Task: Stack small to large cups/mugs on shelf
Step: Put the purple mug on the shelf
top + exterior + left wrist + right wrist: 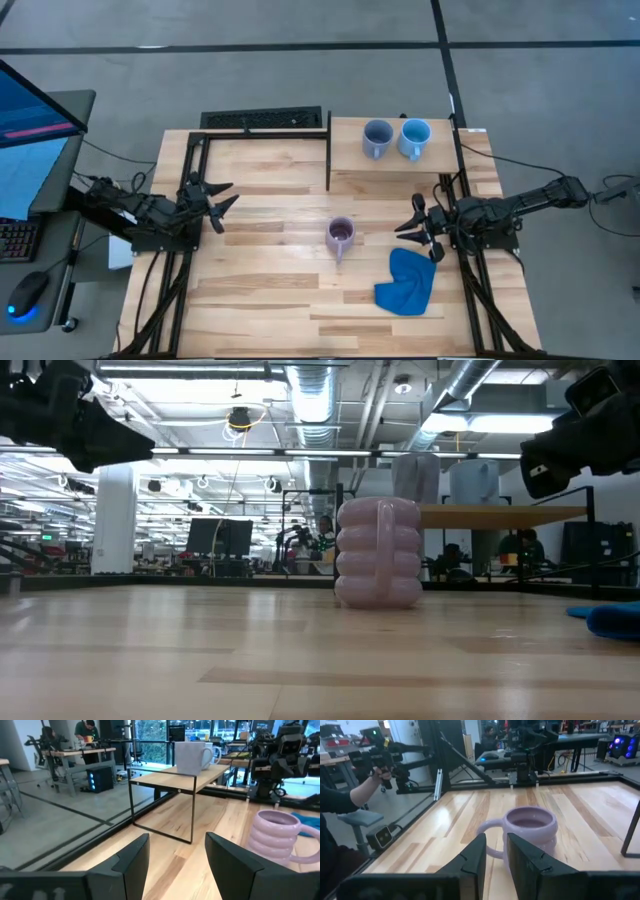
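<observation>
Your left gripper (222,200) hangs near the left edge of the table (260,300), its jaws partly open and holding nothing. In the middle of the table stands the lilac mug (340,234), upright, apart from both arms, with its handle turned toward the front edge. At the back edge, on the right half, the shelf (350,160) carries the grey-blue mug (376,138) and the light blue mug (414,137) just beside each other, not yet stacked. Your right gripper (414,227) waits near the right edge, its jaws narrow and empty, and it points at the lilac mug. The blue cloth (406,283) lies near the front right corner.

The risk I see: with jaws so narrow the right gripper may push the ribbed mug over instead of taking it. When you carry it to the shelf, it may also knock the black bar (328,150) or the two mugs there.
</observation>
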Robot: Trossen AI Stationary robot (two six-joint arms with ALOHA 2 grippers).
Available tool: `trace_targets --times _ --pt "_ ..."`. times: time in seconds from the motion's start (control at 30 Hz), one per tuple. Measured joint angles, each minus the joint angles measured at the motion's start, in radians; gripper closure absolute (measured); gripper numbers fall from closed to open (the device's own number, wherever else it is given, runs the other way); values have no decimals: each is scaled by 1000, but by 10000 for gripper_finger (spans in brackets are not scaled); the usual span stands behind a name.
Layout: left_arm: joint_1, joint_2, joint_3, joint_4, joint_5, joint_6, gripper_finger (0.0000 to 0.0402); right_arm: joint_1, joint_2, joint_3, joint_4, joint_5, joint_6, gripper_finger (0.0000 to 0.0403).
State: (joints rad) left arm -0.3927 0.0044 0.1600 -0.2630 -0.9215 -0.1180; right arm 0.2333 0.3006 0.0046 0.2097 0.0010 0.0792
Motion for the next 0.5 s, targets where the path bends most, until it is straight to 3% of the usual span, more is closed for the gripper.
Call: trace_targets --times 0.3,0.5 --pt "0 0 0 -86 -1 -44 217 -7 0 5 -40 -1 -13 304" --pt "0 0 0 -87 -1 -46 217 -7 -1 135 -50 -3 26 304"
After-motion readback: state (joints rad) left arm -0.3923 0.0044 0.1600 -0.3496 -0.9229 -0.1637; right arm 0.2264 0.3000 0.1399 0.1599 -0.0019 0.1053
